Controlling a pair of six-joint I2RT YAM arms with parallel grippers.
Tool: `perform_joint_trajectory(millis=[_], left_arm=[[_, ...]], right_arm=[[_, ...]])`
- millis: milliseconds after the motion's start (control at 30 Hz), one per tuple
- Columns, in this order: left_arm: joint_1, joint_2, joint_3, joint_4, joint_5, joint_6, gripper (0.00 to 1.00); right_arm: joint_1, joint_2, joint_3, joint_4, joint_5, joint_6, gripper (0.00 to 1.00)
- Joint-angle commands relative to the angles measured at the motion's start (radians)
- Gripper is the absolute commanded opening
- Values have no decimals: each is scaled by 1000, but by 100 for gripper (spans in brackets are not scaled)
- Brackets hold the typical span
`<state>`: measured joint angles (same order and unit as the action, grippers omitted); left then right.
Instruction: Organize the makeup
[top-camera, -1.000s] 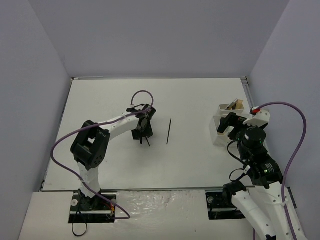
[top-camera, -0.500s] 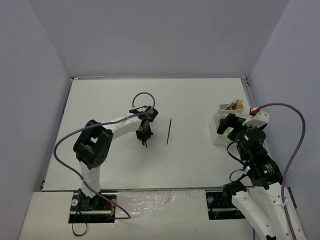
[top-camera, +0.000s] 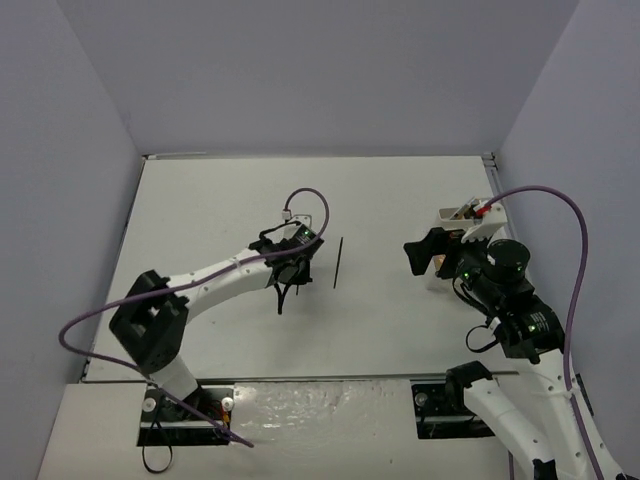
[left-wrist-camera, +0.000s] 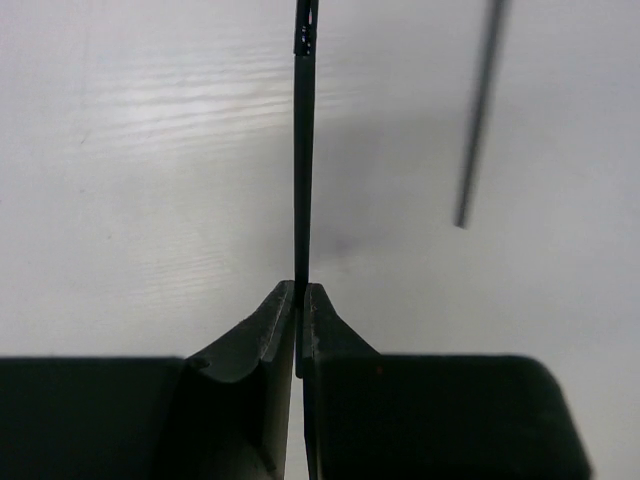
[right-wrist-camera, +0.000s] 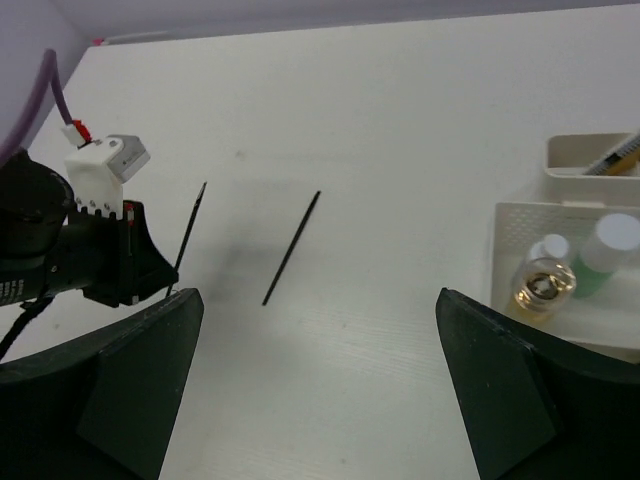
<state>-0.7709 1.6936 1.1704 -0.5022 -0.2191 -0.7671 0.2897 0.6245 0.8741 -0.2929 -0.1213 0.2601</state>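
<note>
My left gripper (left-wrist-camera: 299, 300) is shut on the near end of a thin black makeup stick (left-wrist-camera: 303, 150), which points straight out ahead of the jaws. From above, this gripper (top-camera: 286, 283) sits left of the table's middle with the stick (top-camera: 282, 304) showing below it. A second black stick (top-camera: 338, 263) lies loose on the table just to its right, also seen as the loose stick (right-wrist-camera: 291, 248) in the right wrist view. My right gripper (right-wrist-camera: 318, 300) is open and holds nothing; it hovers left of the white tray (right-wrist-camera: 520, 215). The tray holds a clear beige bottle (right-wrist-camera: 543, 285) and a green bottle (right-wrist-camera: 605, 250).
The tray's back compartment (right-wrist-camera: 590, 150) holds more sticks (right-wrist-camera: 622, 152). In the top view the tray (top-camera: 437, 278) stands near the table's right edge, partly hidden by my right arm. Grey walls close in the table on three sides.
My left gripper has shut on the black stick and shifted slightly right and nearer with it. The right gripper has swung left, away from the tray, still open.
</note>
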Motion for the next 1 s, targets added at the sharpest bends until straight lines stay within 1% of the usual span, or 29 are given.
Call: perform_joint_trajectory(millis=[0,33,100,167,300,400,533,733,867,933,967], left_arm=[[-77,-240,-19,267,-20,226,0],[-80,-268,-33,276,-15,259,0],[-115,-339,-67,388,49,350,0],[-149,-379,-75,457,99,414,0],[-212,-420,-63,532,174,504,0],[-250,-421,-36,544,212,550,0],[-289,-420,-10,550,219,590,0],[-314,-432,-12,576,247,618,0],[-325,-444,-17,594,256,635,0],[-327,-445,-17,594,255,645,0],[-329,-445,-17,595,252,650,0]], right_arm=[[8,96,88,47,-304,-3,99],[8,99,99,48,-332,2,99],[11,127,134,56,-396,22,98],[14,149,160,63,-416,36,96],[37,182,182,88,-442,59,94],[75,209,187,129,-467,94,92],[125,227,185,161,-420,127,90],[131,243,180,162,-391,141,87],[135,248,166,169,-385,150,81],[138,247,159,172,-385,151,76],[138,248,157,172,-384,152,71]])
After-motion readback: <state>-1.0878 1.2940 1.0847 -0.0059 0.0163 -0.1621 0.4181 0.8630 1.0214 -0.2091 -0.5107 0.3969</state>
